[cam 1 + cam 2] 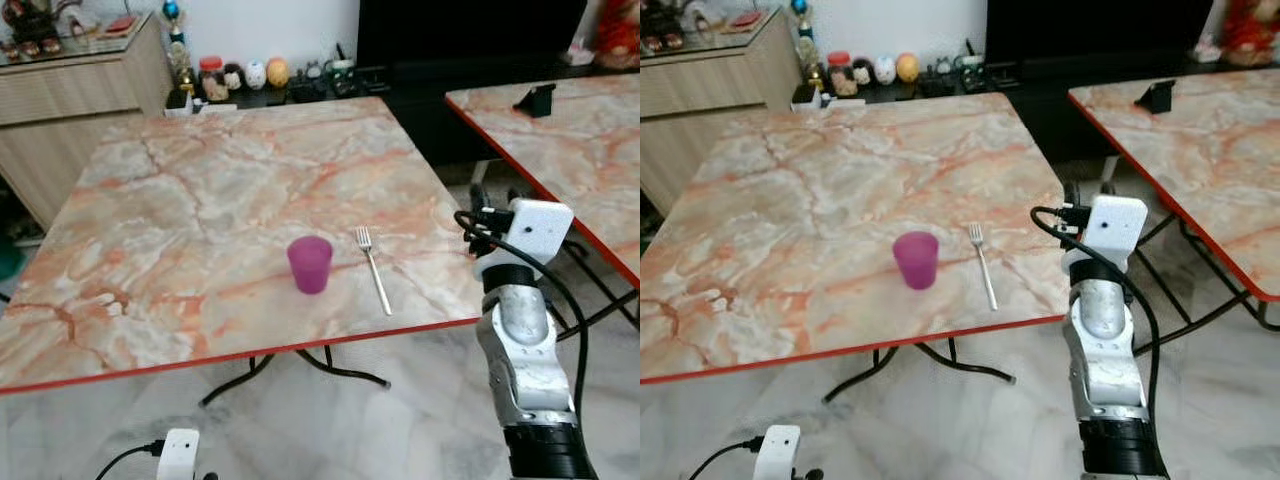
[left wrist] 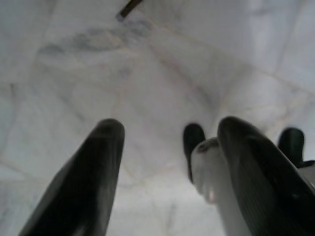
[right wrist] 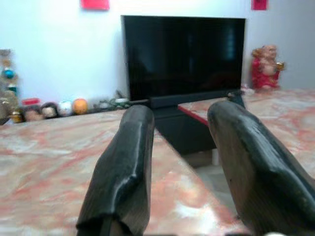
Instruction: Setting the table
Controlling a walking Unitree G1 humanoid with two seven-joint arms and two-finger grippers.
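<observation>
Setting the table looks partly done, judging by what's laid out: a purple cup (image 1: 310,263) stands upright at lower centre of the head view, on the marble table (image 1: 180,200), w/ a fork (image 1: 374,268) lying flat just to its right, tines pointing away from the robot, handle toward the near red edge. Cup and fork sit near each other, not touching.

Right gripper (image 3: 179,162) is raised at the right of the frame, beside the table's near right corner, well above tabletop height. Its wrist view looks across the marble toward a black TV (image 3: 183,54); fingers spread apart, nothing between them. Left gripper (image 2: 167,167) hangs low, bottom left of the head view, aimed at the pale floor (image 2: 147,73); fingers also spread, empty.

Step in hand, my guess: between placements, right arm free after or before an item. Next move prob. calls for fetching another piece (plate, spoon etc.), none of which I can spot on this table. A second table (image 1: 570,140) at upper right holds a small black object (image 1: 535,99), too small to identify.
</observation>
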